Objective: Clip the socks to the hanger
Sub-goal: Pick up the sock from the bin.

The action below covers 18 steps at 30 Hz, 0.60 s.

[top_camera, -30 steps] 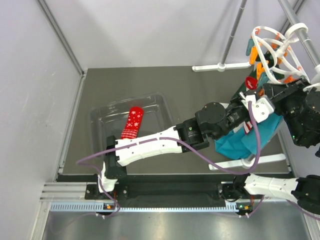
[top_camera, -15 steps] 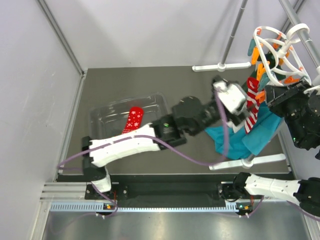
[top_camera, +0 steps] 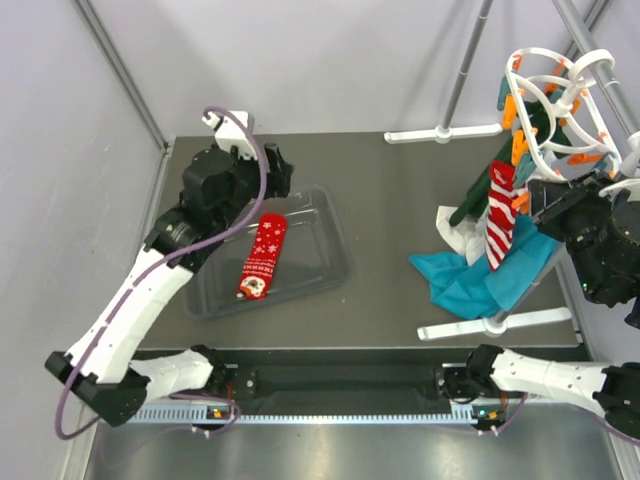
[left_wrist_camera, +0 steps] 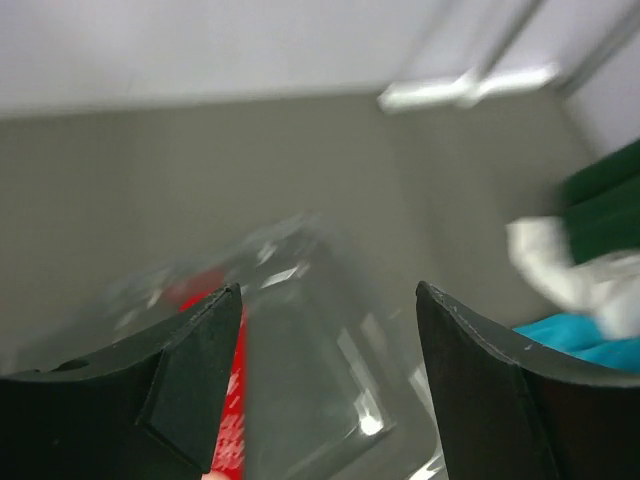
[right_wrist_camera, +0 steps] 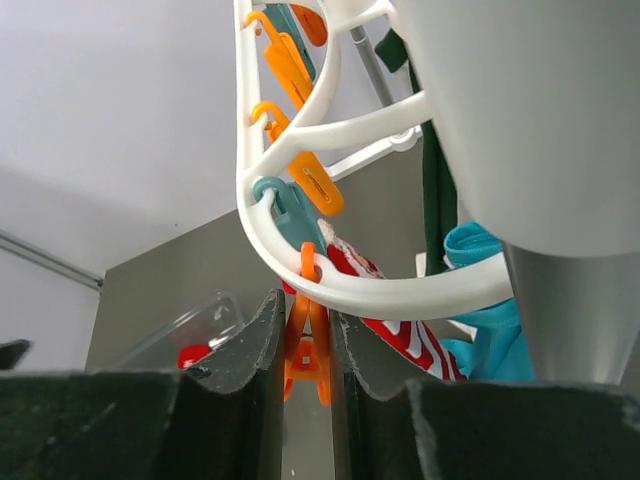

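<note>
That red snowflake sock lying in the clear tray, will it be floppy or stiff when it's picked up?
Probably floppy: the snowflake sock lies flat and thin in the clear tray, and the striped sock droops limp from the hanger. Likely very light, so it should lift easily. Pinched at one end, the rest would probably dangle.

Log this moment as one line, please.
striped sock hanging from hanger | dotted sock in tray | left end effector open | right end effector pinching orange peg

Clear tray point(top_camera: 322, 255), teal cloth point(top_camera: 452, 287), grey table point(top_camera: 390, 195).
</note>
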Each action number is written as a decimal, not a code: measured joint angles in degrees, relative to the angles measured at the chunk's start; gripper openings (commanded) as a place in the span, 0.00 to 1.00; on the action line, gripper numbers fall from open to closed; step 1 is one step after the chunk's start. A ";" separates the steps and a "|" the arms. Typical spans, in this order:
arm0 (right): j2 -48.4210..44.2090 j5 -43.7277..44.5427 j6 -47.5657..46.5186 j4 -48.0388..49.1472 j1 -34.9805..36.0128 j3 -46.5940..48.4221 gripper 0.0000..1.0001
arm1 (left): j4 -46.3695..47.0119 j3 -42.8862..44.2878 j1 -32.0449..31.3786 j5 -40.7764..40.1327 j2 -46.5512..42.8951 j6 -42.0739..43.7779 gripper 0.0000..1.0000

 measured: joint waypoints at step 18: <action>-2.34 -2.75 -1.92 2.89 0.00 -4.11 0.00 | -13.77 -25.81 11.28 -3.58 1.66 -24.41 0.75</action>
